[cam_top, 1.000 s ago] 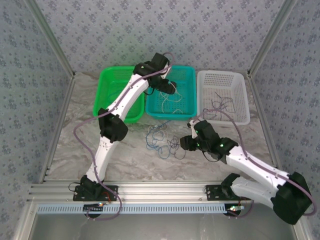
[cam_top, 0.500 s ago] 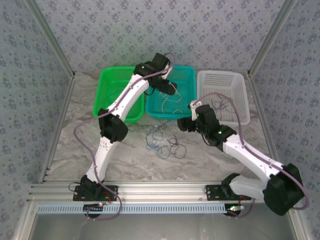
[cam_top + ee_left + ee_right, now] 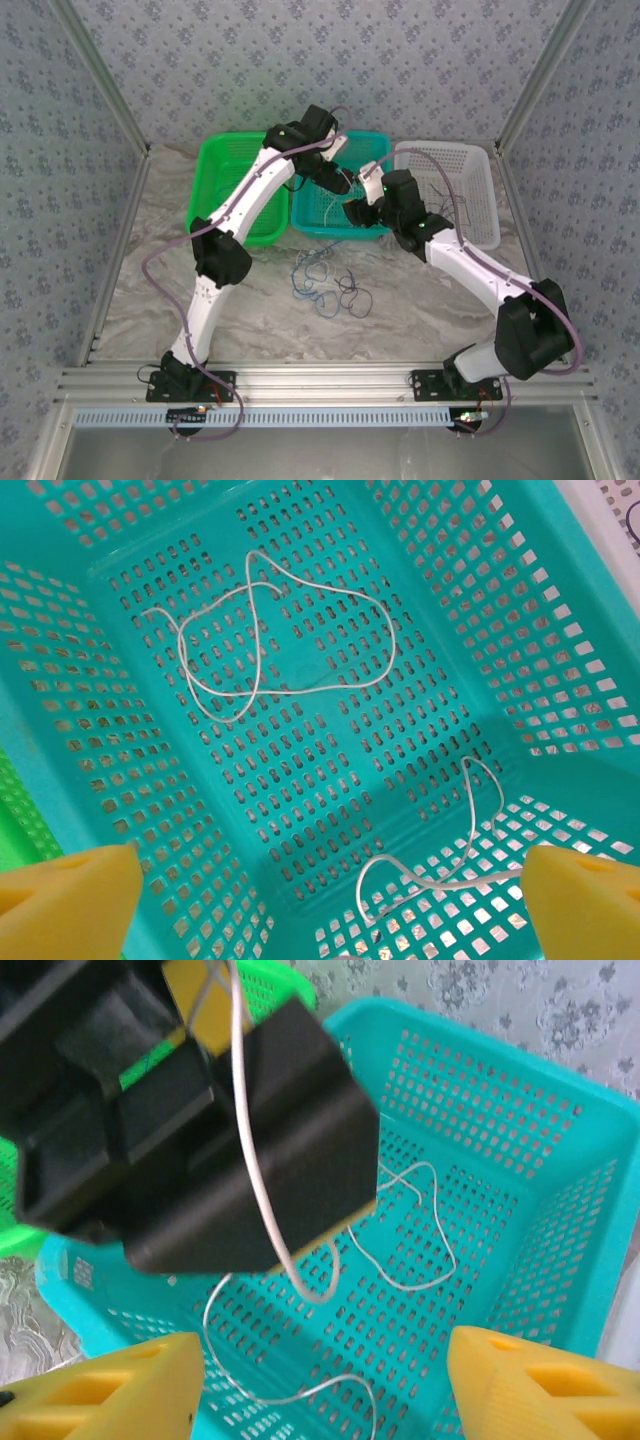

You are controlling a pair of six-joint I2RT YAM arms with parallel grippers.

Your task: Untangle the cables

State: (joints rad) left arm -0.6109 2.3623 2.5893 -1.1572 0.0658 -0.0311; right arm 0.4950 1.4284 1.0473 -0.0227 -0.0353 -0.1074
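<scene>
My left gripper (image 3: 338, 180) hangs open over the teal basket (image 3: 372, 146); in the left wrist view its yellow fingertips (image 3: 62, 900) stand far apart. White cables lie in that basket: a loose loop (image 3: 285, 630) on the floor, and a second cable (image 3: 440, 878) that runs up to the right fingertip. In the right wrist view this white cable (image 3: 255, 1175) hangs draped from the left gripper's black finger (image 3: 270, 1090). My right gripper (image 3: 356, 212) is open right beside it, with white cable showing between its fingers (image 3: 100, 1390). A tangle of blue and dark cables (image 3: 330, 282) lies on the table.
A green basket (image 3: 225, 190) stands left of the teal one and a white basket (image 3: 440, 160) to its right, with a thin dark cable (image 3: 456, 207) in it. Both grippers crowd the teal basket's right half. Metal frame posts rise at both sides of the table.
My right arm has swung up from beside the tangle on the table to the teal basket, close to the left gripper. The left arm has hardly moved.
</scene>
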